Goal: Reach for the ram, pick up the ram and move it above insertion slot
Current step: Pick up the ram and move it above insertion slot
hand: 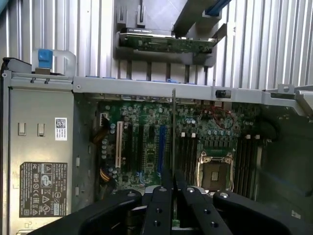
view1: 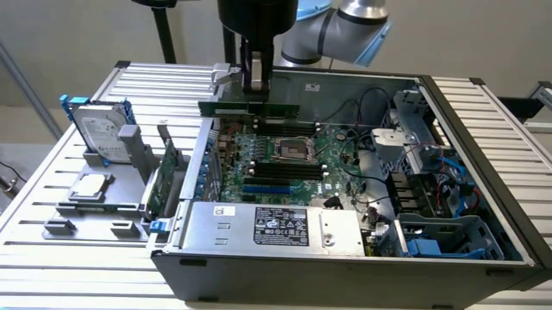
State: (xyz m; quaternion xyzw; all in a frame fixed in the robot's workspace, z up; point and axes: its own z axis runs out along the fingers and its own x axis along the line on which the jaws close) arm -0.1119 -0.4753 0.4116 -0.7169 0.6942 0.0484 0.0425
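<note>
End effector (hand: 173,196) | clamping ram (view1: 250,108) | vertical above motherboard (view1: 285,161)

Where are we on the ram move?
Pickup looks done: the gripper is shut on the ram, held clear above the motherboard. In hand: carrying it over the open case. Left: whether it sits exactly over a slot, which I can't confirm.
</note>
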